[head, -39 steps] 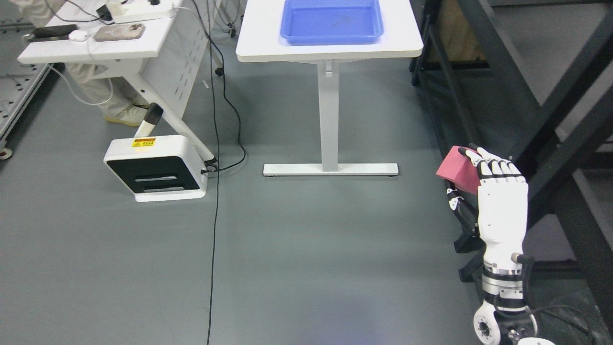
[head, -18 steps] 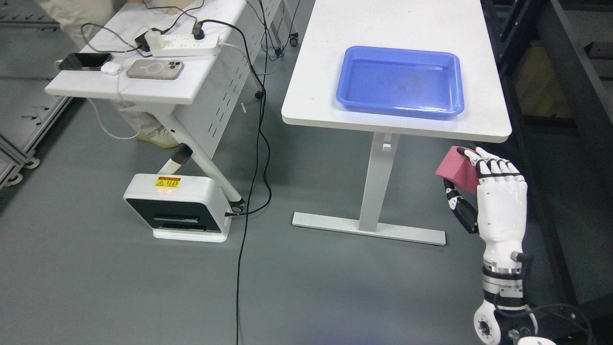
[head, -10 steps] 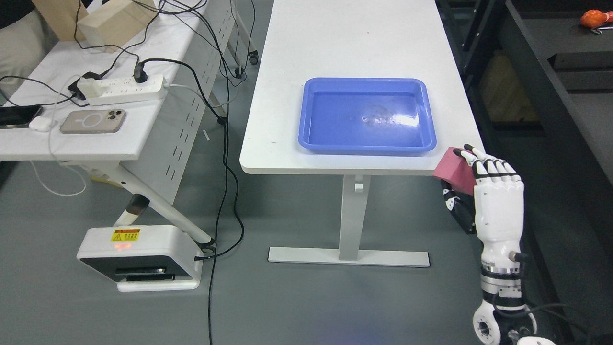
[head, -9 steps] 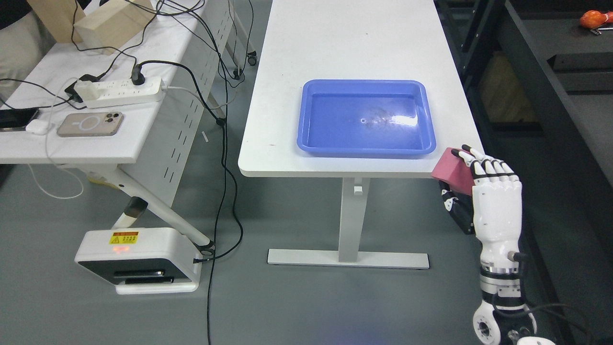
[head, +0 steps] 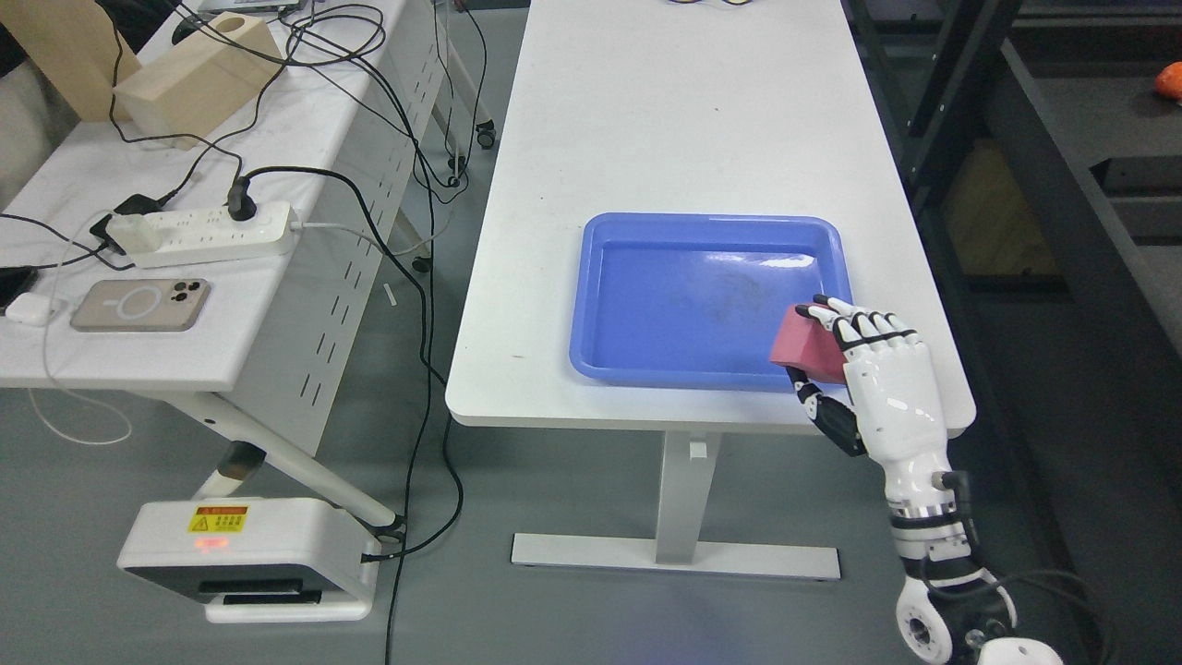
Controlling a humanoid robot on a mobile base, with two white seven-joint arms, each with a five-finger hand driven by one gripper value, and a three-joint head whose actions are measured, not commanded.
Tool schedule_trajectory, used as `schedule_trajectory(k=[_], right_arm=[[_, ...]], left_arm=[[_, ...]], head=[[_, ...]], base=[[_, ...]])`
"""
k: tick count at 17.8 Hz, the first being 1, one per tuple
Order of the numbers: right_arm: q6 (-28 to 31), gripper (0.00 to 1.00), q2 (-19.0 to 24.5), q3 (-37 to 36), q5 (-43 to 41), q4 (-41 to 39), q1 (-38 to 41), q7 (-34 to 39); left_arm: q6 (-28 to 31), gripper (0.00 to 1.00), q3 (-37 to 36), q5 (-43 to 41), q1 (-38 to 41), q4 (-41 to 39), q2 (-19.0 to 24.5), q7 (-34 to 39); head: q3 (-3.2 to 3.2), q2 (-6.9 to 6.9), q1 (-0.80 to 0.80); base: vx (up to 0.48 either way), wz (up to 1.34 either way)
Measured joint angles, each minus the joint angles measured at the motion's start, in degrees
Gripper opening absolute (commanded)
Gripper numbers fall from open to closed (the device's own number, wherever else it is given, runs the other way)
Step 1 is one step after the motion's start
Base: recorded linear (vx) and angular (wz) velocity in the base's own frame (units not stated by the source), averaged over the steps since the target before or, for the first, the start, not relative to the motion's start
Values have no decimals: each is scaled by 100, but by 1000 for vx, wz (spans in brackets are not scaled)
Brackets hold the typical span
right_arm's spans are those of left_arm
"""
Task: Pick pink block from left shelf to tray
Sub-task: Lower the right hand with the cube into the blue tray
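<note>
Since half a second ago the right hand (head: 863, 369) has carried the pink block (head: 813, 348), clamped in its curled fingers, over the near right corner of the blue tray (head: 637, 369), whose open floor lies to its left

The right hand (head: 854, 369) covers the right side of the pink block (head: 805, 348), so only the block's left faces show. Its thumb sits below the block, and where it presses can't be made out. Block and hand together hide the near right corner of the blue tray (head: 702, 226), so whether the block touches the tray can't be told. The arm runs out at the bottom edge. Far right, an orange thing (head: 1169, 83) on the dark shelf is cut by the frame, too little to name. On the side desk (head: 185, 360), a dark device (head: 11, 282) is clipped at the left edge.
</note>
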Motion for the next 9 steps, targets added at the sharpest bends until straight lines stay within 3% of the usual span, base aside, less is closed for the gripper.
schedule_trajectory(k=[9], right_arm=[[7, 7, 203, 409, 129, 170, -154, 902]], left_arm=[[0, 100, 0, 0, 0, 0, 0, 0]], head=[[0, 1, 0]], base=[[176, 45]])
